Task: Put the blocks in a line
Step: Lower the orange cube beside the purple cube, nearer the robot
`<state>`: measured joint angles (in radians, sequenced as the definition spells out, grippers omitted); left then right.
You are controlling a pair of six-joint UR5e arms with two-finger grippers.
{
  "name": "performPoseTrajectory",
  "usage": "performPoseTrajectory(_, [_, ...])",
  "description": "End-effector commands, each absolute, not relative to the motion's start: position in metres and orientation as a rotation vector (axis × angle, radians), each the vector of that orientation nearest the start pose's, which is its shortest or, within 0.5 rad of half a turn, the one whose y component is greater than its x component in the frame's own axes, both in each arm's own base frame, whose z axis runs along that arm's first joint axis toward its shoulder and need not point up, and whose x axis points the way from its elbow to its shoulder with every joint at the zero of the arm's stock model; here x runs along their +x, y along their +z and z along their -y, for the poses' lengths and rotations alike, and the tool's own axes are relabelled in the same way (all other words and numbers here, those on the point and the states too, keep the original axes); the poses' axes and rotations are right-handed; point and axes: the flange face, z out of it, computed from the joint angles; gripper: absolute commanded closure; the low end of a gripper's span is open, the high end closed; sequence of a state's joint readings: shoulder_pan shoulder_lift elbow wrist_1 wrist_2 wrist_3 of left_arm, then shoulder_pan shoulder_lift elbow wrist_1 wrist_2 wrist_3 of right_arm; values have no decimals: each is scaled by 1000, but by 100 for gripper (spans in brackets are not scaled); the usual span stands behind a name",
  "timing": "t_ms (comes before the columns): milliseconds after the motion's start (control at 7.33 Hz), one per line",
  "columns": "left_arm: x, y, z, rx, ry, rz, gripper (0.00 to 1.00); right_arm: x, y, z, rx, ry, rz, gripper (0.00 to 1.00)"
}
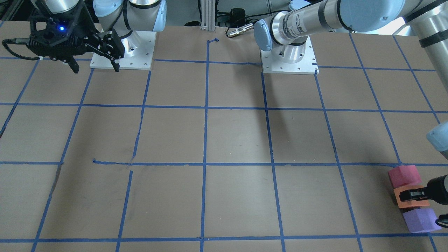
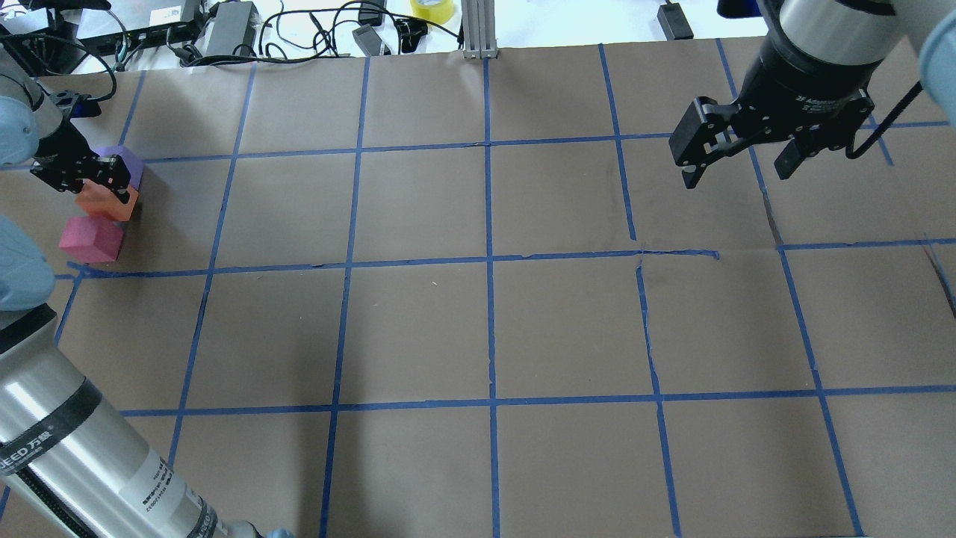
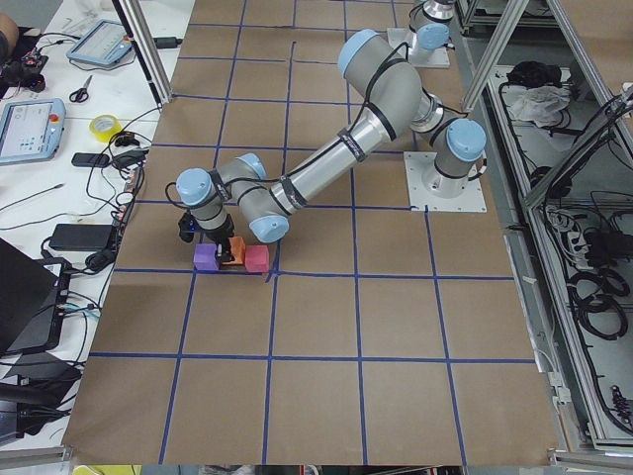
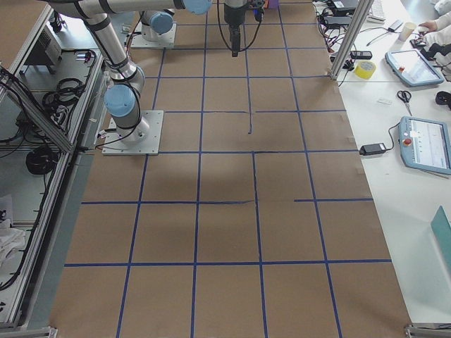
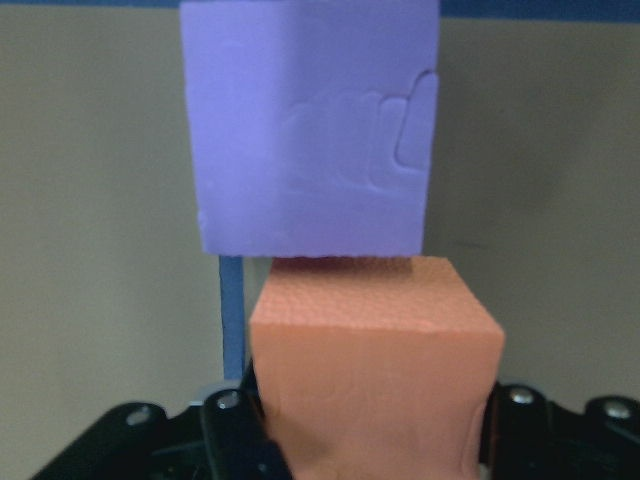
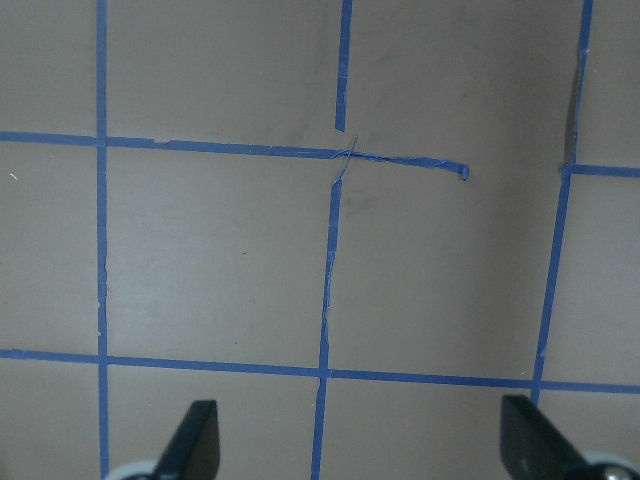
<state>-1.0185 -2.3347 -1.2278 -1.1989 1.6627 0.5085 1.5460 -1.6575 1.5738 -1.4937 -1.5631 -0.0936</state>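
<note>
Three foam blocks stand in a short row at the table's far left edge: purple (image 2: 127, 160), orange (image 2: 109, 207) and pinkish red (image 2: 91, 240). The front-facing view shows them as pinkish red (image 1: 404, 176), orange (image 1: 416, 204) and purple (image 1: 420, 220). My left gripper (image 2: 103, 187) is shut on the orange block (image 5: 375, 350), the middle one, with the purple block (image 5: 310, 130) just beyond it. My right gripper (image 2: 736, 166) is open and empty, high above the right half of the table (image 6: 360, 445).
Blue tape lines form a grid on the brown table (image 2: 485, 329). The arms' white base plates (image 1: 120, 52) (image 1: 288, 59) sit at the robot's side. Cables, a yellow tape roll (image 2: 433, 9) and an aluminium post (image 2: 478, 30) line the far edge.
</note>
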Motion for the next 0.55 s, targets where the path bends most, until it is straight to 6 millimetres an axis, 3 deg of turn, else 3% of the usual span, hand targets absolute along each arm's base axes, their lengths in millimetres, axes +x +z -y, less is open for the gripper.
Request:
performPoseTrajectory(0, [287, 205, 700, -16, 133, -3085, 100, 122, 519, 458, -103, -10, -3133, 0])
performPoseTrajectory(409, [306, 206, 692, -46, 99, -3115, 100, 123, 519, 458, -108, -8, -3132, 0])
